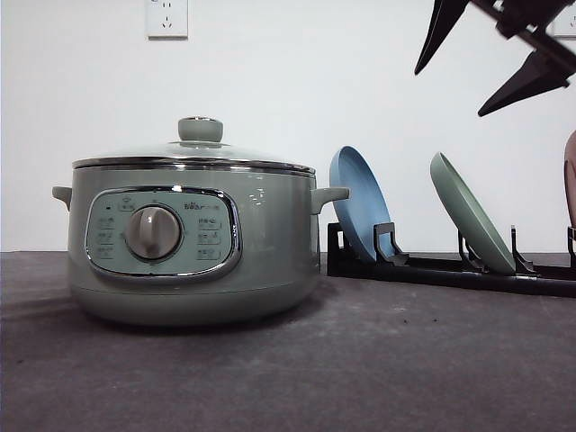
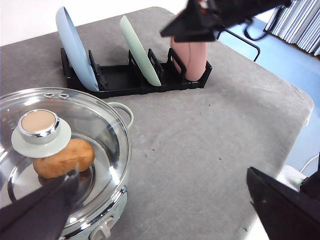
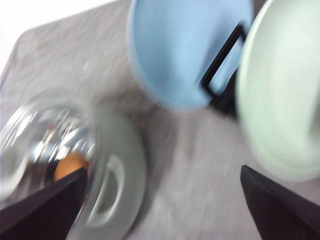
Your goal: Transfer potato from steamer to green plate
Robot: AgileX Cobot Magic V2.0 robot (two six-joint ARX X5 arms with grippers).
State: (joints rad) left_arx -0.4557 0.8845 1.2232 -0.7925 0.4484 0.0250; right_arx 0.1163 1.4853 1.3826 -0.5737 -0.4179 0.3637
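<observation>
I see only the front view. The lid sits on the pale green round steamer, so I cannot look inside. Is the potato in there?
Observer: Yes. The left wrist view shows the orange-brown oblong potato lying inside the steamer, under the glass lid.
Operator: Is the left pincer open?
Observer: Yes. The left pincer is wide open and holds nothing; one finger hangs over the lid.
Operator: What stands at the rack's right end, beside the pale mint-green round plate?
Observer: A pink plate, upright in the black slotted rack, next to the green plate.
</observation>
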